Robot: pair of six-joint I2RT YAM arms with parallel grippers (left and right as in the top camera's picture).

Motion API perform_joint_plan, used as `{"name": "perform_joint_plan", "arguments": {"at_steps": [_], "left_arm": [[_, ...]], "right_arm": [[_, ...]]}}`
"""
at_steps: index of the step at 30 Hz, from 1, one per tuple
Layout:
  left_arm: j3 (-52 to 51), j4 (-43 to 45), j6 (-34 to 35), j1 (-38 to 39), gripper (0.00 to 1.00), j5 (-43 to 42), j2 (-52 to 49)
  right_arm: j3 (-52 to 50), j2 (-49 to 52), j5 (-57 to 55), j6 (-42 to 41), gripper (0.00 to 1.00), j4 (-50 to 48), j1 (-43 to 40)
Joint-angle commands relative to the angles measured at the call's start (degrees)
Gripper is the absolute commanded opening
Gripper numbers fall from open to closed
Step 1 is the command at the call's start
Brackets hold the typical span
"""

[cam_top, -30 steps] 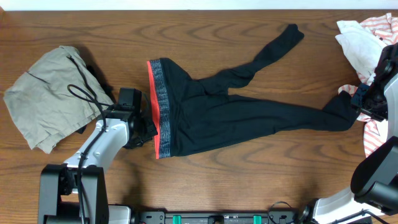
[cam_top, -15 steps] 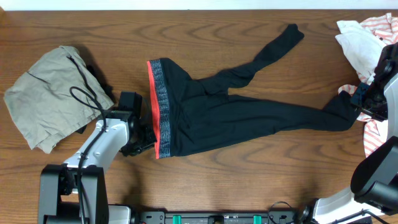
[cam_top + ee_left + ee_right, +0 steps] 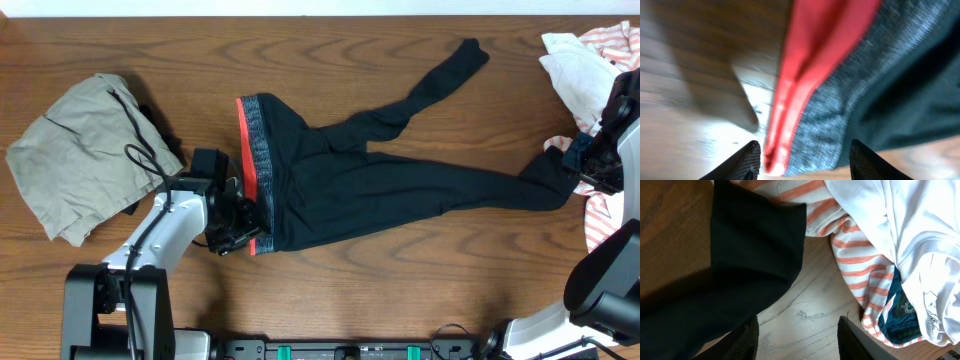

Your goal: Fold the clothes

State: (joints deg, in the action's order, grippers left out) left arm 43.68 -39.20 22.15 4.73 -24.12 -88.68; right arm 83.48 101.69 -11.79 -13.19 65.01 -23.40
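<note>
Found the leggings (image 3: 340, 195) spread flat across the middle of the wooden surface (image 3: 400, 290), with the waistband (image 3: 258, 165) at the left end and its red edge outermost. Saw the two narrow legs run off to the right, one angled up toward the far edge, the other stretched long toward the right side.

Noted the left pincer (image 3: 238, 222) at the near corner of the waistband. Its fingers (image 3: 751, 159) stood apart, with the red edge and the grey patterned band lying between and just beyond the tips. Made out no pinch on the cloth.

Noted the right pincer (image 3: 578, 165) at the end of the long leg, likewise standing apart. Saw bare wood between its tips and the black cuff lying beside one of them.

Spotted a khaki-grey drawstring garment (image 3: 85, 150) crumpled at the left, apart from the leggings and close to the left arm. Spotted white and red-striped garments (image 3: 575, 60) heaped at the far right, with the striped cloth touching the end of the long leg.
</note>
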Motion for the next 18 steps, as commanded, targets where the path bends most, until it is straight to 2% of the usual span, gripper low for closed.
{"name": "perform_joint_plan", "arguments": {"at_steps": [1,10,11,13,14,16,18], "left_arm": [[-0.5,-1.7,-0.4,0.1,0.57,-4.9,-0.2],[-2.4,-2.9,1.0,0.1,0.57,-4.8,-0.3],[-2.4,-2.7,1.0,0.1,0.56,-4.8,-0.4],[-2.4,-2.2,1.0,0.1,0.47,-4.8,-0.7],[-2.4,-2.0,1.0,0.1,0.46,-4.8,-0.8],[-2.4,-1.7,1.0,0.1,0.46,-4.8,-1.0],[-2.4,-1.7,1.0,0.1,0.56,-4.8,-1.3]], "right_arm": [[-0.4,-0.3,0.2,0.0,0.49,0.0,-0.2],[-0.4,-0.3,0.3,0.0,0.49,0.2,-0.2],[-0.4,-0.3,0.3,0.0,0.49,0.2,-0.2],[-0.4,-0.3,0.3,0.0,0.49,0.2,-0.2],[-0.4,-0.3,0.3,0.0,0.49,0.2,-0.2],[-0.4,-0.3,0.3,0.0,0.49,0.5,-0.2],[-0.4,-0.3,0.3,0.0,0.49,0.7,-0.2]]}}
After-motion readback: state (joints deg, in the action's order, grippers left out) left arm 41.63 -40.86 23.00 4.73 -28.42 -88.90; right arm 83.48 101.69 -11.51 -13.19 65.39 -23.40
